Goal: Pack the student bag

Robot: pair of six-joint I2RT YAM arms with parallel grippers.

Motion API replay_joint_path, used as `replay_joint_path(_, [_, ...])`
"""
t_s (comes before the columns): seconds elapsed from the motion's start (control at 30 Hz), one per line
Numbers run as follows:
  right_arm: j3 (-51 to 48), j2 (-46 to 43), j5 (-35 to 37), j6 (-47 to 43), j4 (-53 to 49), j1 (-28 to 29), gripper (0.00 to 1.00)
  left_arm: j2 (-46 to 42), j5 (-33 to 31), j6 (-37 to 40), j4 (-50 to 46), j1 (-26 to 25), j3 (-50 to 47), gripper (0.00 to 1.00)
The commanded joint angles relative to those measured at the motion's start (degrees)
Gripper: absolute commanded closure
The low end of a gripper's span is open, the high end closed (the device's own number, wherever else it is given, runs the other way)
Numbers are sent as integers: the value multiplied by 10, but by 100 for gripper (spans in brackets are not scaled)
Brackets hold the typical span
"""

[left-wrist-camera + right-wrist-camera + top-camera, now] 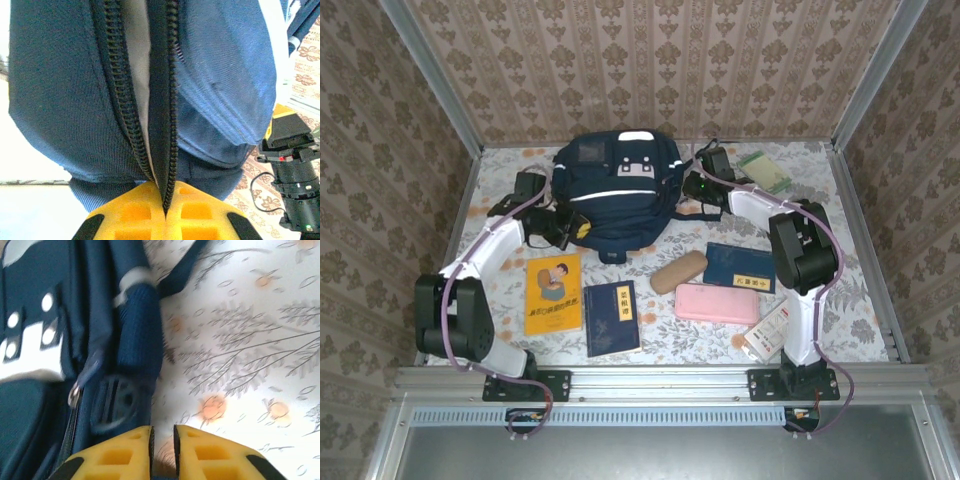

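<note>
Robot lab cell dressed as home; aluminium frame (432, 80) holding patterned wallpaper panels (650, 60); floral-covered bench (865, 300); left arm (485, 260), right arm (800, 260) bolted to metal rail (660, 382) at near edge

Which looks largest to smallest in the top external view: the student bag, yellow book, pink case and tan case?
1. student bag, by far the largest
2. yellow book
3. pink case, only somewhat smaller than the book
4. tan case, the smallest
</note>
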Motion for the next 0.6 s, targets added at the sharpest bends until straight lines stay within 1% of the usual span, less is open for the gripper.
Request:
replay_joint_path(0.0, [37,15,18,2,-33,-22,61,27,14,11,26,-24,28,100])
replay_joint_path(0.1, [34,0,28,-11,-53,-22,45,59,10,-42,106,-49,15,100])
replay_joint_path(0.17, [35,-15,46,-26,-81,-20,39,86,14,-55,126,-70,37,100])
replay_joint_path(0.23, [33,-38,71,-49,-114,-16,35,102,13,-43,121,-90,65,100])
replay_joint_path(0.3, [31,-68,95,-75,-152,-7,32,105,7,-26,113,-106,82,88])
replay_joint_path(0.37, [26,-95,108,-89,-183,0,31,101,9,-5,111,-115,85,79])
replay_joint_path(0.4, [17,-111,112,-94,-190,5,31,94,10,17,105,-119,85,74])
replay_joint_path(0.43, [5,-127,115,-98,-194,10,31,83,4,56,96,-122,86,68])
replay_joint_path(0.47, [-6,-142,117,-99,-195,13,32,71,-12,98,75,-126,92,64])
replay_joint_path(0.5, [-18,-156,114,-99,-197,16,32,57,-42,149,38,-131,104,60])
replay_joint_path(0.57, [-36,-180,102,-92,-204,17,34,38,-73,232,-13,-137,121,53])
